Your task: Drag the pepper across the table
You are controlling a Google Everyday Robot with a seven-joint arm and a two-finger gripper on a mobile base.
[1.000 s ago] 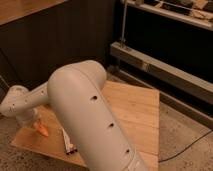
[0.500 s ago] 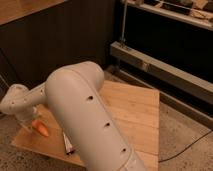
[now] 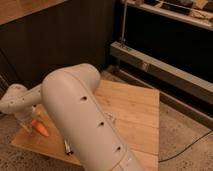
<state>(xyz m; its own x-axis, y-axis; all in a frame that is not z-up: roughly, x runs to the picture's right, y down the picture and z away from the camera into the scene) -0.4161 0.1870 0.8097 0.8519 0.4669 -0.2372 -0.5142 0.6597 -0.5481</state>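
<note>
You look at a dark room with a dark wall (image 3: 60, 35) behind and a speckled floor (image 3: 186, 131) at the right. A long metal rail (image 3: 165, 70) runs along the right side, and a thin cable (image 3: 186, 150) lies on the floor below it. In the middle stands the table (image 3: 131, 110), low, with a top of pale wooden planks.

The white arm (image 3: 80, 117) fills much of the foreground and hides the middle of the table from you. It bends and reaches to the left. There the gripper (image 3: 24, 122) hangs down over the near-left part of the table, close to the top. Whether it is open or closed, I cannot tell.

The pepper (image 3: 41, 130) lies flat on the table, just beside the gripper, on its right side in the view. Whether the two touch, I cannot tell. The pepper is small, bright orange and long in shape, like a little carrot, and it becomes thinner to one end. Its long axis runs diagonal, from upper left near the gripper to lower right toward the near edge of the table. Which end is the stem, you cannot make out here.

A small dark thing (image 3: 67, 147) lies on the table near the front edge, close to the arm. What it is, I cannot tell.
</note>
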